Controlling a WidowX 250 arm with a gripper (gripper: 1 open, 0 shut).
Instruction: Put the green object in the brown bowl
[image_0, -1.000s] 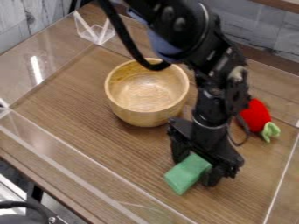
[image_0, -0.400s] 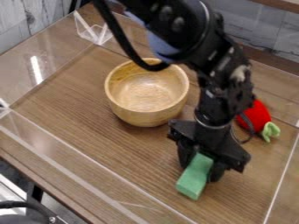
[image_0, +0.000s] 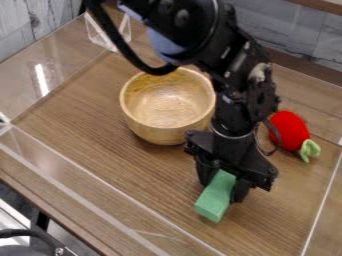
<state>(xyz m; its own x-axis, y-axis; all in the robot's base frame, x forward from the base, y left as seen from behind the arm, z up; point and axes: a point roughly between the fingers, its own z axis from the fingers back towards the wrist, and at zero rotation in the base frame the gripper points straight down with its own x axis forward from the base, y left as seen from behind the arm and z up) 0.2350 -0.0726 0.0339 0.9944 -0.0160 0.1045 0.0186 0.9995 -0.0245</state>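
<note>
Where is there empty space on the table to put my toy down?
Bare wood lies left of the brown bowl and along the near edge, left of the green object. The bowl itself is empty. It is crowded on the right, where the gripper and red strawberry toy sit close.

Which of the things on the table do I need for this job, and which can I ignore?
Needed:
- green block, gripped at its upper end by the gripper, which is shut on it
- brown wooden bowl, empty, to the left of the arm

Ignore:
- red strawberry toy with its pale green stem, at the right
- clear plastic walls around the wooden table
</note>
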